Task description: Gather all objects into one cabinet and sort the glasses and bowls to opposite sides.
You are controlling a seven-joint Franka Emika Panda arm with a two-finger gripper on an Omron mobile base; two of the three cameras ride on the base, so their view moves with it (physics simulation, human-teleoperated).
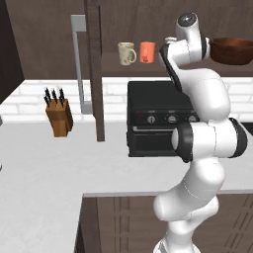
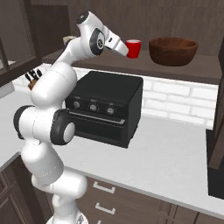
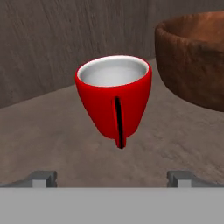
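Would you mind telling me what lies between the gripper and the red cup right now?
Nothing: in the hand view, bare cabinet shelf stretches from the open gripper to the red cup, with the wooden bowl off to one side.

on the cabinet shelf point(image 2: 131, 65) you have mug point(image 1: 127, 53), tumbler point(image 1: 147, 52), cup point(image 2: 133, 48), then bowl point(image 2: 173, 50) rightmost, above the oven point(image 2: 105, 107).
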